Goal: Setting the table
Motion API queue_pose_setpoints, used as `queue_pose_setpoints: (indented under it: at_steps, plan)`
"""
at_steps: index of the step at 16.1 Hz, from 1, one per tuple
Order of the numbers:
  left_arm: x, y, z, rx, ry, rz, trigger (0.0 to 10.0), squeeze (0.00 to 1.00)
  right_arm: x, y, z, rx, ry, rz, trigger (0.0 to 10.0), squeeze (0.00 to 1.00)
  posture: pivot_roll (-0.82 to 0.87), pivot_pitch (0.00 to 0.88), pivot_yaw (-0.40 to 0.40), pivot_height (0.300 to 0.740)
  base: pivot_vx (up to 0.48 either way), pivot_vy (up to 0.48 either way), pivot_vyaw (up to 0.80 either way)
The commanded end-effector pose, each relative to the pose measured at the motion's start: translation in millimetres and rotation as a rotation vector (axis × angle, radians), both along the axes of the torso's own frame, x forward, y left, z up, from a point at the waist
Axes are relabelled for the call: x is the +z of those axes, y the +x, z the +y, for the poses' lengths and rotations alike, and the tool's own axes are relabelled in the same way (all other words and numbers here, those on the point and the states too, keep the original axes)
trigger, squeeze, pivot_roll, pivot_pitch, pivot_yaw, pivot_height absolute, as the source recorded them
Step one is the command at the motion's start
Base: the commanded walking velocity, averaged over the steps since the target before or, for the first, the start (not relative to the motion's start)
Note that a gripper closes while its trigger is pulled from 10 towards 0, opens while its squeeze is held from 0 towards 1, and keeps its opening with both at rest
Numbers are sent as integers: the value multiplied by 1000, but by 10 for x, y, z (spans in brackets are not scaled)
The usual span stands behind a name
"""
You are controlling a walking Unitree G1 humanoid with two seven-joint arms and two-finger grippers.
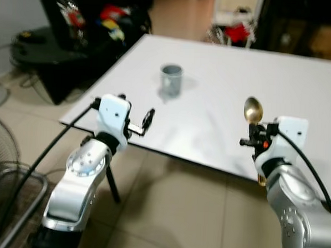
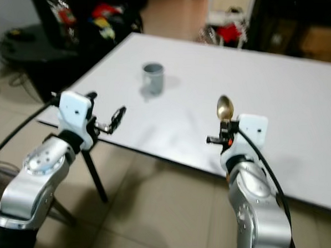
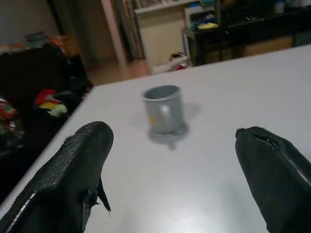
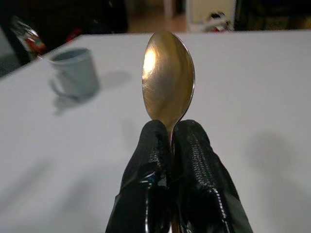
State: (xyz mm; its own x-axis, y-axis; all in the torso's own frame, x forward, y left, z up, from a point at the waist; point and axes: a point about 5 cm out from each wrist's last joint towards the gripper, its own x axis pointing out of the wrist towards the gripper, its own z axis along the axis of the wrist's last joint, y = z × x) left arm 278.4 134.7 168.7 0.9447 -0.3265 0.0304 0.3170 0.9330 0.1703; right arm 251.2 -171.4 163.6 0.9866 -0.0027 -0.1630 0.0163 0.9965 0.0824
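Here our left gripper (image 1: 136,124) hovers spread wide and empty at the table (image 1: 220,132) edge, facing the grey mug (image 1: 171,80); our right gripper (image 2: 223,131) pinches a gold spoon (image 2: 224,108) upright above the table, probably for placing.

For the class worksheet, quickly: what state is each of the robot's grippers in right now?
Left gripper: open, holding nothing, pointed at the grey mug.
Right gripper: shut on the gold spoon, bowl up.
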Motion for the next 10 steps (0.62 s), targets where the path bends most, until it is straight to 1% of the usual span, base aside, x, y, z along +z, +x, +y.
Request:
queue_pose_setpoints:
  at_steps: [1,6,9,10]
  plan:
    - [1,16,74,18,7,2,10000,0,40,-1,53,16,17,-24,10000,0,51,0,67,740,277,0,0]
    - [-15,18,40,-4,-7,9,10000,0,55,-32,18,-3,20,-33,10000,0,40,0,71,740,283,0,0]
    - [-17,31,11,-11,-14,7,10000,0,68,-46,2,4,-4,-34,10000,0,27,0,66,740,289,0,0]
    - [-15,33,7,-11,-16,6,10000,0,74,-48,3,10,1,-37,10000,0,25,0,67,740,289,0,-800]
